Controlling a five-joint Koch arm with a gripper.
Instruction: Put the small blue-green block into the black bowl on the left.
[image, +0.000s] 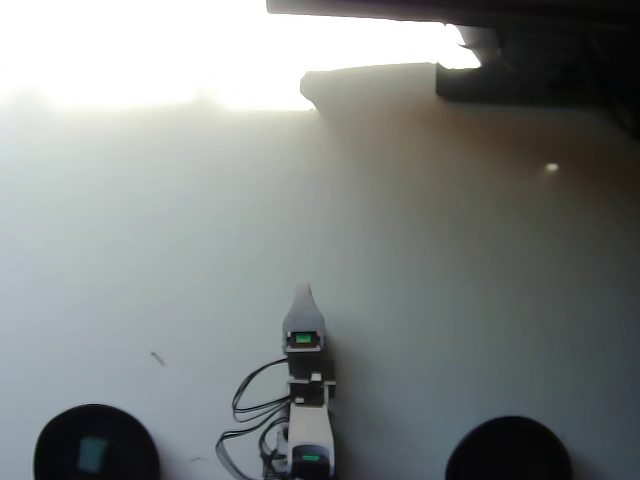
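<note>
The pale, glare-washed tabletop (420, 300) is seen in the overhead view. At its lower left corner sits the round matte black bowl (50, 445), and the small blue-green rectangular block (93, 455) lies inside it, so the placing is judged done. A second black bowl (508, 450) stands lower right. The white arm's gripper (303, 292) rests apart between them, holding nothing; only one tip shows, so its opening cannot be told.

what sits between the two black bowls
In the overhead view, the arm's wrist with its looping cables sits between the black bowl and the second bowl.
</note>
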